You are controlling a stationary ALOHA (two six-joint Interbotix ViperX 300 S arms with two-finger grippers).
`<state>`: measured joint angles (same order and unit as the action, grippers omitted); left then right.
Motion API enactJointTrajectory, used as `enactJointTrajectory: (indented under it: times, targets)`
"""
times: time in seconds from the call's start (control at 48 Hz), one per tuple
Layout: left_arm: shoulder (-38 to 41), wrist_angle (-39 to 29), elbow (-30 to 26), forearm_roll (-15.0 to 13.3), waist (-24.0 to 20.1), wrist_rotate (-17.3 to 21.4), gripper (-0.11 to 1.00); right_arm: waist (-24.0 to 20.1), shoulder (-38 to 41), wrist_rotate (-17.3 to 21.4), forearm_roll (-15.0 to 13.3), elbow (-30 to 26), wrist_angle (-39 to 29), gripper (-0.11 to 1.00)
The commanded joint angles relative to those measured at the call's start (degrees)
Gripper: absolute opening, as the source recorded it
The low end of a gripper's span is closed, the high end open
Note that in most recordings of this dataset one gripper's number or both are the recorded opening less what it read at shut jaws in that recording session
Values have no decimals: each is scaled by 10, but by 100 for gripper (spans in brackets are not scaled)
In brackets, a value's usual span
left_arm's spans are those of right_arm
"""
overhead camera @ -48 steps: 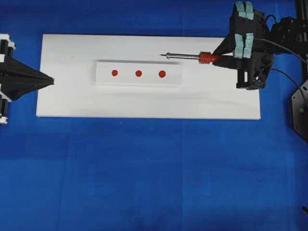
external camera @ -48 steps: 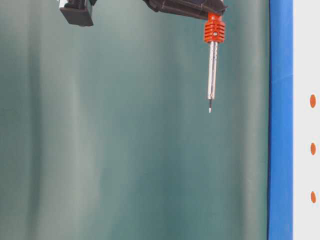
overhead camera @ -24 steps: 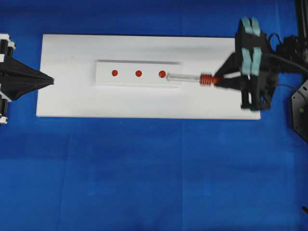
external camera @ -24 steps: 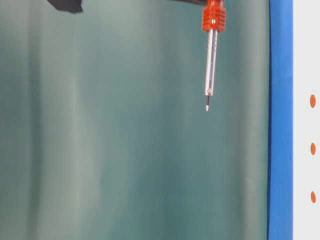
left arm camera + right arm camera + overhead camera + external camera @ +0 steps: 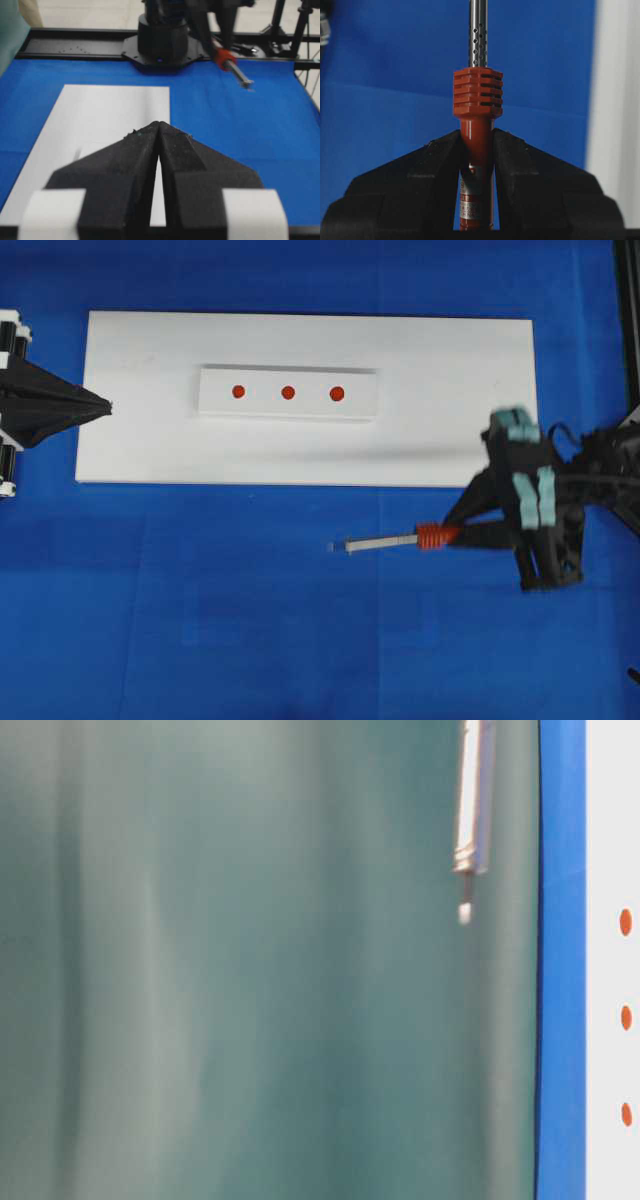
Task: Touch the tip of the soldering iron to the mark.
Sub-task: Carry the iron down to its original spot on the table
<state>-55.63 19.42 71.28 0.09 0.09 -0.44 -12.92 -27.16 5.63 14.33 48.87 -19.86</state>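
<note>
Status, reading the overhead view left to right. Left gripper (image 5: 108, 406) sits at the left edge of frame, its tip at the short end of the white board (image 5: 140, 445); jaws pressed together, nothing between them, confirmed in its own wrist view.

Upper centre: white block (image 5: 288, 411) lying on the board, three red dots in a row. The mark (image 5: 288, 393) is the middle one, bare, nothing touching it.

Lower right of centre: the soldering iron (image 5: 395, 540) lies roughly level over the blue cloth (image 5: 250, 620), below the board's near edge, tip pointing frame-left. Tip is well apart from the block and off the board entirely.

Right: right gripper (image 5: 462, 533) clamped on the orange-red handle just behind the ribbed collar; the right wrist view shows both jaws tight against it.

Read: grasp done, contact most likely done. What's left is carrying the iron on over the blue cloth, away from the block, and letting it go. I'd call it near the end.
</note>
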Motion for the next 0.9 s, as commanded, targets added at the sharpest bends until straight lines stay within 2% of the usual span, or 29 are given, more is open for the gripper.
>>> enactJointTrajectory:
  times: [0.0,0.187,0.396,0.625,0.875]
  targets:
    - [3,6,-6,1,-1,-1,0,-15,9,5,-1,-10,13,6]
    - [4,6,-6,1,-1,-2,0,-16,18,6,-4,-15,18,6]
    - [3,6,-6,1,-1,-1,0,-12,62,6,-8,-41,61,6]
    - [0,6,-6,1,-1,-1,0,9,176,5,-15,-144,66,6]
    - [0,6,-6,1,-1,-1,0,11,267,5,-31,-250,62,6]
